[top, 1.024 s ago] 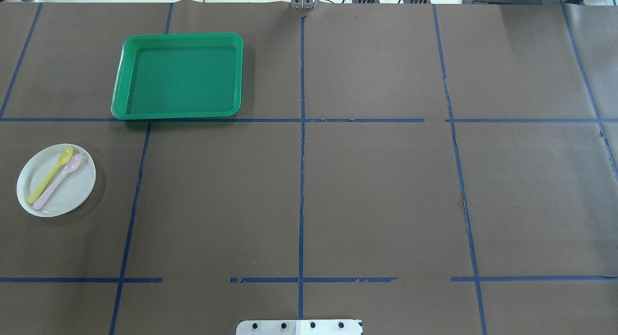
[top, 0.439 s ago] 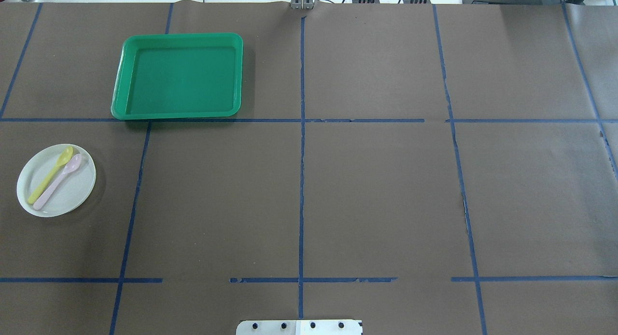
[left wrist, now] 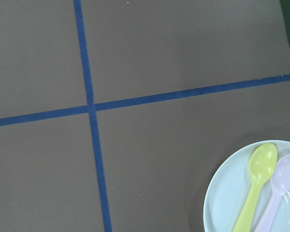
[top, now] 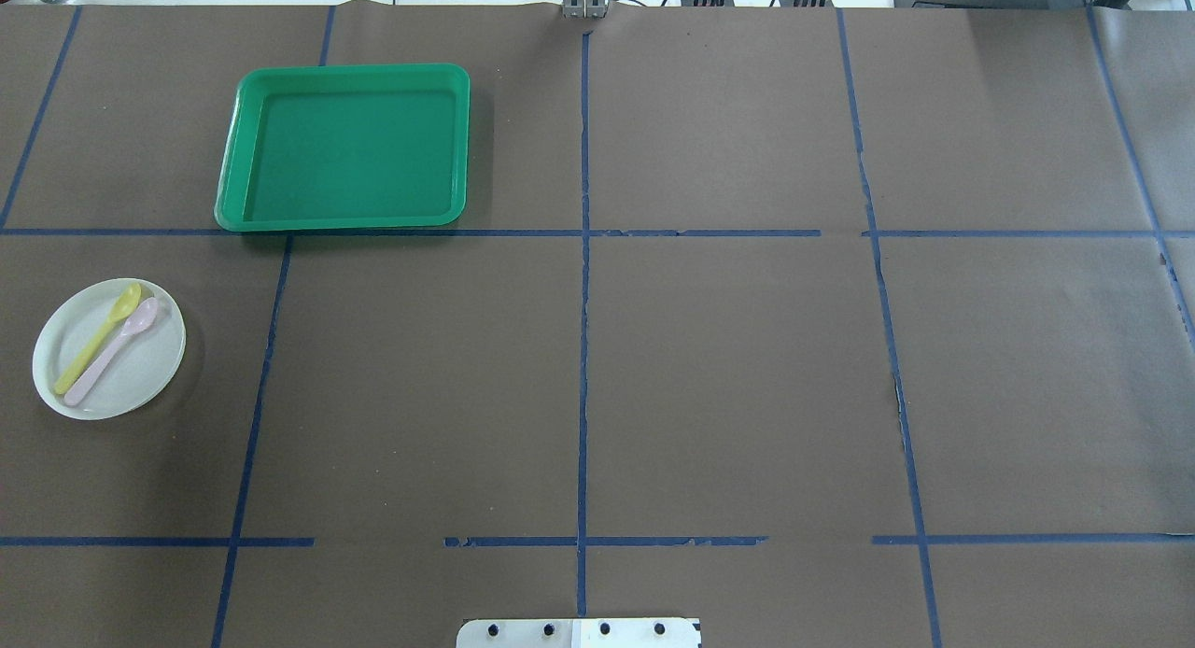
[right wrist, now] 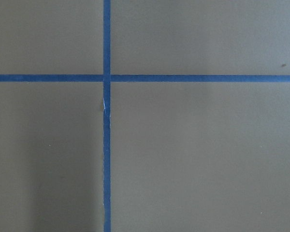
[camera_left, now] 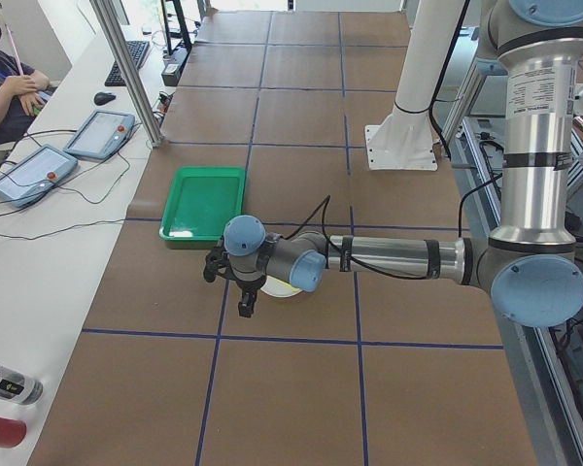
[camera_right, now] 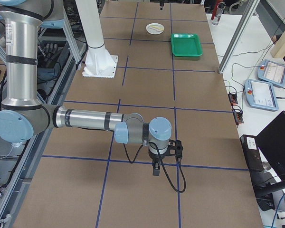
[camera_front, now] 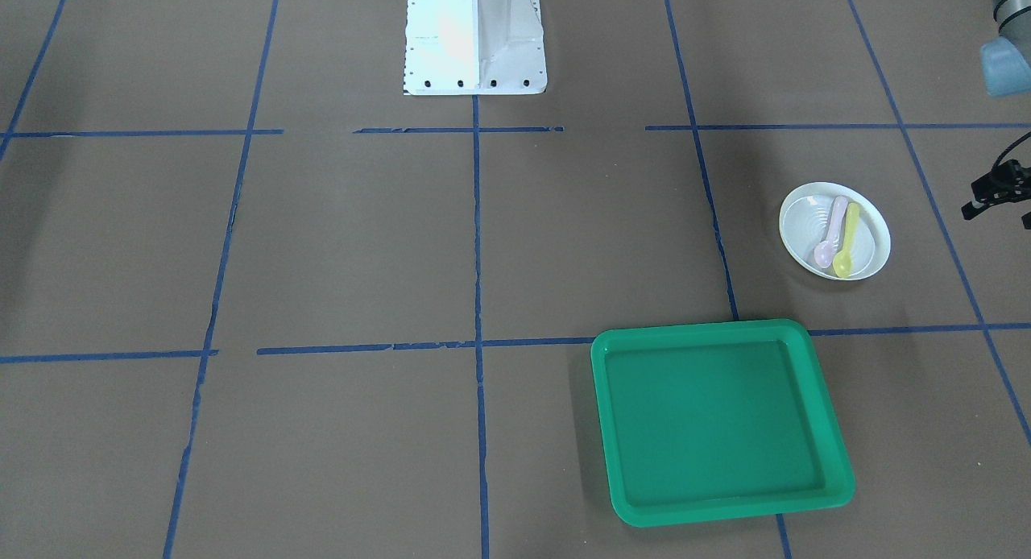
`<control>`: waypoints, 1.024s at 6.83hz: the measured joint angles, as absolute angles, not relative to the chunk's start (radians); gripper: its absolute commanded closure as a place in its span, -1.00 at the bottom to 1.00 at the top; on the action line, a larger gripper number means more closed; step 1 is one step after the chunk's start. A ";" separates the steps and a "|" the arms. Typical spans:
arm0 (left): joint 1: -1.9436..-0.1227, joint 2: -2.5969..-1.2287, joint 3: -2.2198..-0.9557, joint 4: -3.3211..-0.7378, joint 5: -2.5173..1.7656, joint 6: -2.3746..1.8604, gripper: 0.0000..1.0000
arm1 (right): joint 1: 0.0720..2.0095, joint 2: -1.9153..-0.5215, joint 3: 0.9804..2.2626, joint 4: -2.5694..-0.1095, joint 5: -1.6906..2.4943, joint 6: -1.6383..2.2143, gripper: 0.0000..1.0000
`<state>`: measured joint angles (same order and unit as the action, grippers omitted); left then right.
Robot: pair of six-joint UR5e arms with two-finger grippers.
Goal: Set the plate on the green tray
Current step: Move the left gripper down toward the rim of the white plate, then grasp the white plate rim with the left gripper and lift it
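Note:
The small white plate [top: 145, 373] lies on the table's left side and carries a yellow spoon [top: 93, 343] and a pink spoon [top: 117, 349]. It also shows in the front-facing view [camera_front: 801, 229] and at the lower right of the left wrist view [left wrist: 227, 193]. The green tray [top: 345, 153] sits empty farther back, apart from the plate. My left gripper [camera_left: 245, 306] hovers just beside the plate, toward the table's end; only part of it shows in the front-facing view [camera_front: 999, 192], and it is open. My right gripper [camera_right: 155, 170] hangs over bare table far from both; it is open.
The robot's white base [camera_front: 475, 35] stands at the middle of my side of the table. Blue tape lines cross the brown table cover. Teach pendants [camera_left: 97, 131] and a seated person [camera_left: 0, 78] are on the bench beyond the tray's side.

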<state>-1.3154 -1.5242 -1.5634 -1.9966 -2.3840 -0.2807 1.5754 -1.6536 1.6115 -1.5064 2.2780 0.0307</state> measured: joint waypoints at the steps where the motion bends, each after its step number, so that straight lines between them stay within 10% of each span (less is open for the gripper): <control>1: -1.267 -1.524 -1.521 -2.101 -2.360 -0.386 -1.00 | 1.575 -1.654 1.611 -1.506 2.278 0.031 -1.00; 5: -1.108 -1.535 -1.398 -2.358 -2.274 -0.612 -1.00 | 1.575 -1.654 1.612 -1.506 2.278 0.031 -1.00; 7: -1.061 -1.538 -1.393 -2.368 -2.272 -0.615 -0.37 | 1.575 -1.654 1.612 -1.506 2.278 0.031 -1.00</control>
<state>-1.0607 -1.5378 -1.3928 -2.3680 -2.2725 -0.6145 1.5754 -1.6536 1.6120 -1.5064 2.2780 0.0307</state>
